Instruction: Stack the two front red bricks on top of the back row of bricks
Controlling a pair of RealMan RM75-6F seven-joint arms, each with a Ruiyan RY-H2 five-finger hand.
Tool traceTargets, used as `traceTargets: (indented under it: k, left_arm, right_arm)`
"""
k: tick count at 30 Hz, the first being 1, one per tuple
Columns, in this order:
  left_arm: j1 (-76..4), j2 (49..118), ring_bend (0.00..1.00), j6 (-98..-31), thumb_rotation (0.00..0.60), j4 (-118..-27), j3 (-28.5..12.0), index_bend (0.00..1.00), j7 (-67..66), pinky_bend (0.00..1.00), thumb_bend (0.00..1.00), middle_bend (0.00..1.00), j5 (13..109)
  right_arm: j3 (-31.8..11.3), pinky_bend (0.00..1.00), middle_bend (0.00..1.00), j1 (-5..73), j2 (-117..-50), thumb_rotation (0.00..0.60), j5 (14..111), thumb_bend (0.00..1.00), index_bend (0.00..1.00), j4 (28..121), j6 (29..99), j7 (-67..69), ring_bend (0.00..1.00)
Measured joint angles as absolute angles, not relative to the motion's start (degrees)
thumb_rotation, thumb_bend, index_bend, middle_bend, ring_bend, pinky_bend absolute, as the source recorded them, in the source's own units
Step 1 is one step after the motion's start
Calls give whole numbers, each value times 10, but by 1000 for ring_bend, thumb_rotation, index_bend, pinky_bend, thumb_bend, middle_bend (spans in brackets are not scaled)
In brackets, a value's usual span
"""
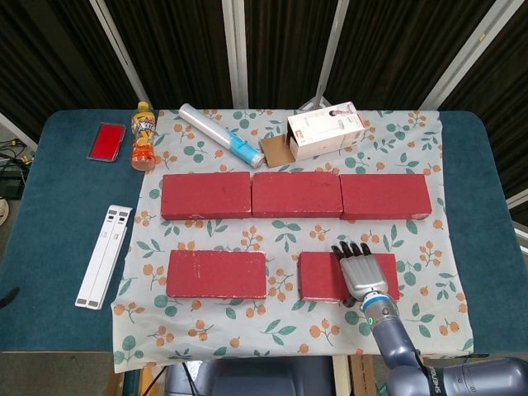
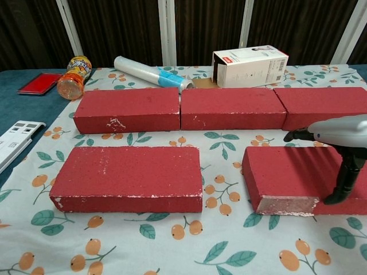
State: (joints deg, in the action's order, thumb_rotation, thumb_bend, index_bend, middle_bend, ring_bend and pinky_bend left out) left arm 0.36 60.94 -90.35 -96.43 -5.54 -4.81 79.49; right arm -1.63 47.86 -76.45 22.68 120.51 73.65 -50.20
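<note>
Three red bricks form the back row: left [image 1: 206,195], middle [image 1: 297,195] and right [image 1: 385,196]. In front of them the front left brick [image 1: 217,274] [image 2: 129,177] and the front right brick [image 1: 322,276] [image 2: 287,172] lie flat on the floral cloth. My right hand [image 1: 360,272] [image 2: 338,133] hovers over the right half of the front right brick, fingers stretched toward its back edge. The thumb points down along the brick's front face. The brick still lies flat on the cloth. Only a fingertip of my left hand appears, at the left edge of the head view.
Behind the back row stand an orange bottle [image 1: 143,136], a plastic roll [image 1: 219,136] and an open white box [image 1: 326,130]. A red case [image 1: 107,142] and a white strip [image 1: 105,256] lie on the blue table at the left.
</note>
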Motion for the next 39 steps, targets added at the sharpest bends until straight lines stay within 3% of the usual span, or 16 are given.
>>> traceTargets:
  k: [9, 13, 17, 26, 39]
  left_arm:
    - [4, 610, 19, -904, 600, -967, -54, 96, -52, 157, 75, 42, 798]
    - [4, 610, 19, -903, 600, -968, -53, 95, -53, 157, 75, 40, 797]
    - [3, 611, 19, -902, 600, -969, -54, 96, -54, 157, 75, 39, 794]
    - [3, 610, 19, -899, 600, -970, -53, 96, -49, 157, 75, 34, 795]
    - [4, 609, 19, -902, 600, -970, -53, 96, -46, 157, 76, 25, 797]
  right_arm:
    - [-16, 0, 0, 485, -774, 600, 211, 160, 0, 1193, 732, -509, 0]
    - [-19, 0, 94, 490, -778, 600, 203, 160, 5, 1185, 727, -512, 0]
    - [-18, 0, 191, 494, -781, 600, 204, 160, 137, 1183, 730, -520, 1]
    - [-11, 0, 293, 491, -790, 600, 224, 159, 413, 1169, 734, -516, 86]
    - [-27, 0, 302, 494, -745, 600, 221, 175, 463, 1186, 729, -511, 95]
